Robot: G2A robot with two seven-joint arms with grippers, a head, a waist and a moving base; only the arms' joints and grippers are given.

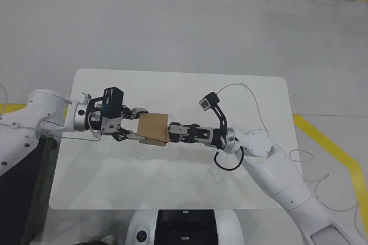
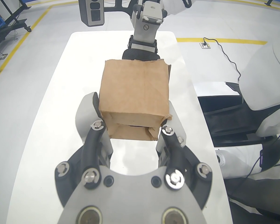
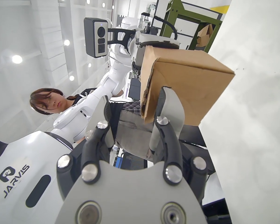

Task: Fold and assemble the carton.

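Plain brown carton tight within left tool, right tool agape opposite.

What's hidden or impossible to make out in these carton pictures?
Far end of the carton and tips of the right tool: left wrist view, behind the carton.
Inside of the carton: left wrist view, the end flaps leave only a dark slit.
One tip of the left tool: right wrist view, behind the carton.
Underside of the carton: top view, covered by its top face.
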